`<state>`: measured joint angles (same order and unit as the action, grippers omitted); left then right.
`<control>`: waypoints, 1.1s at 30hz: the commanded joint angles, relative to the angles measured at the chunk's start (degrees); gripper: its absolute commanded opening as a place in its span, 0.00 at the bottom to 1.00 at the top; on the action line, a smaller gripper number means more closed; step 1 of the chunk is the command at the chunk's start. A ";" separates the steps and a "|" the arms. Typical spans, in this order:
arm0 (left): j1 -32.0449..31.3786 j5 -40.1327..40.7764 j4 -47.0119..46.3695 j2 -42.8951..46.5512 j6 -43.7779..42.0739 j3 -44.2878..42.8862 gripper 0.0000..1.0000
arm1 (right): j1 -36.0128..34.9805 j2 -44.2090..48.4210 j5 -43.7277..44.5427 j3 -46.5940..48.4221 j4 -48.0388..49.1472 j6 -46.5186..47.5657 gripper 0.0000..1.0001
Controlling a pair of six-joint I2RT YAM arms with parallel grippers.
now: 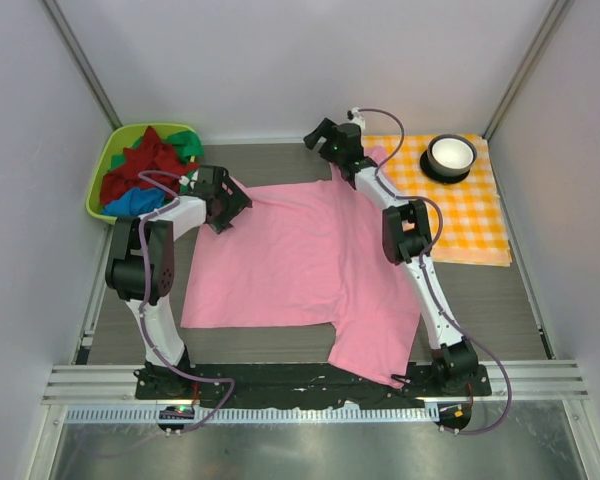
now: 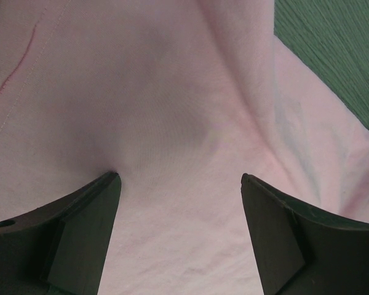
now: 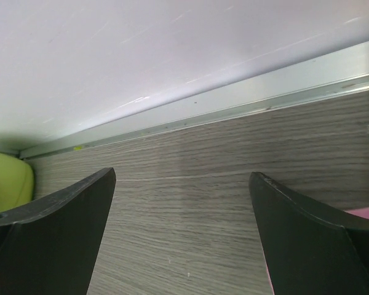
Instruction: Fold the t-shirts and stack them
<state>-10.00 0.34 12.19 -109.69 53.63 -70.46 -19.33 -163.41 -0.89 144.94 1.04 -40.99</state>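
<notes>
Top view: pink t-shirt (image 1: 300, 260) lies spread flat mid-worktop (image 1: 500, 300). Its 5 o'clock corner drapes over the near base rail. Left gripper (image 1: 230, 208) sits at the shirt's 10 o'clock corner, right on the cloth. Right gripper (image 1: 322, 133) is at 12 o'clock, just past the shirt's far edge. Lime bin (image 1: 98, 190) at 10 o'clock holds the dark red t-shirt (image 1: 145, 160), green t-shirt (image 1: 187, 145) and blue t-shirt (image 1: 135, 203), all bunched. Checked cloth (image 1: 470, 215) at 2 o'clock carries a white bowl (image 1: 450, 153).

Left wrist: left gripper (image 2: 179, 178) is spread wide with nothing between the fingers. Pink t-shirt (image 2: 172, 110) fills the view, creased, with a seam line at 10 o'clock. A dark greenish striped surface (image 2: 332, 55) shows at 1 o'clock; can't tell what it is.

Right wrist: right gripper (image 3: 181, 175) is also wide, gripping nothing, over bare wood-grain worktop (image 3: 234, 184) and facing the back wall. Bin edge (image 3: 9, 181) at 9 o'clock, sliver of pink cloth (image 3: 366, 214) at 4 o'clock.
</notes>
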 commanded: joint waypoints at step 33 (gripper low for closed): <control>-0.98 -6.31 20.42 43.16 -9.94 23.34 0.96 | -10.90 99.17 27.53 -91.40 -34.69 0.48 0.96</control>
<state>-10.17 -2.07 31.29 -67.29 45.91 -49.45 -29.45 -62.76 26.74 60.97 -21.06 -32.82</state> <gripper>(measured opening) 0.962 0.967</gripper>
